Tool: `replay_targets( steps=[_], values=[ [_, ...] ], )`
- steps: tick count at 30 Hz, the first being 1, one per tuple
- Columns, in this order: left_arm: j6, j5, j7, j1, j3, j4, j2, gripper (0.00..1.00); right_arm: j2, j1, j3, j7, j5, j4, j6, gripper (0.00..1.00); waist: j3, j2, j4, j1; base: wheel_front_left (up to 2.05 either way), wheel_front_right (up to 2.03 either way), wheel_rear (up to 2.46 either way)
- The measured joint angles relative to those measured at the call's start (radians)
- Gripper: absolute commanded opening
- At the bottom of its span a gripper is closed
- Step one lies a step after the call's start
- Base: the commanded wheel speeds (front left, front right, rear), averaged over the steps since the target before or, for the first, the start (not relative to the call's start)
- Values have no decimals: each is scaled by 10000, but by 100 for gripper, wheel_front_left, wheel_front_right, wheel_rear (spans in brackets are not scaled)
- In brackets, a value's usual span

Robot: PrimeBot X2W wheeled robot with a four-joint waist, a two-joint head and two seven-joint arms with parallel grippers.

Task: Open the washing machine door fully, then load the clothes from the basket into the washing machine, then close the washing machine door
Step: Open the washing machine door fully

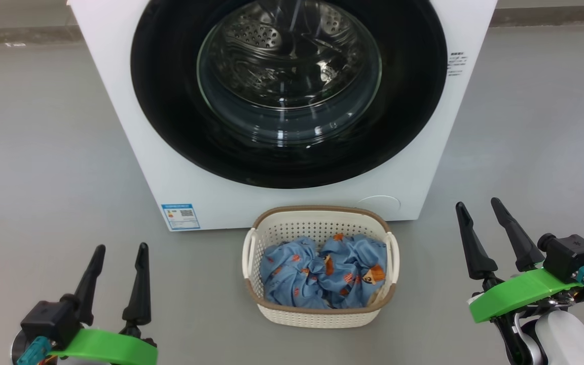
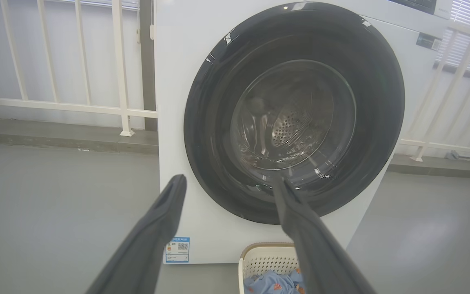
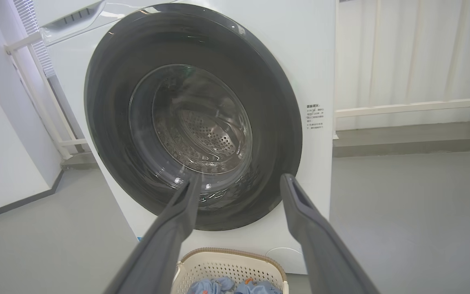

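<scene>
Washing machine door [image 1: 289,76], glossy black ring round bulging clear glass, sits shut on the big white washer [image 1: 119,101]. Just before it on the grey floor [image 1: 43,152], a cream perforated basket [image 1: 317,314] holds light blue printed clothes [image 1: 322,274], handy for loading. Left gripper [image 1: 122,247] and right gripper [image 1: 477,203] stand wide, empty.

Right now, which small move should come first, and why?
Probably lift the right gripper toward the washing machine door at its black ring: the door sits shut, the clothes lie in the basket, and its jaws stand open, empty. Which edge to pull I cannot tell.
</scene>
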Motion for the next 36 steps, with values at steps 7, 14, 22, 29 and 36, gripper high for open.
replay_targets(
  steps=[7,14,22,29,36],
  values=[
    [0,23,0,0,25,0,6,100,8,0,-2,0,10,2,2,100,38,0,2,0,110,110,-219],
    [-8,-113,2,0,-31,15,0,100,10,-5,-40,0,10,10,0,100,106,0,-4,0,122,122,-244],
    [-17,-284,2,-1,-100,54,71,100,17,-8,-263,0,10,19,0,100,128,0,10,0,81,81,-163],
    [-19,-351,2,-1,-107,59,75,100,35,-8,-293,0,10,35,2,100,122,0,25,0,28,28,-55],
    [-19,-351,2,-1,-102,58,81,100,50,-8,-291,0,10,42,0,100,100,0,48,0,0,0,0]
  ],
)
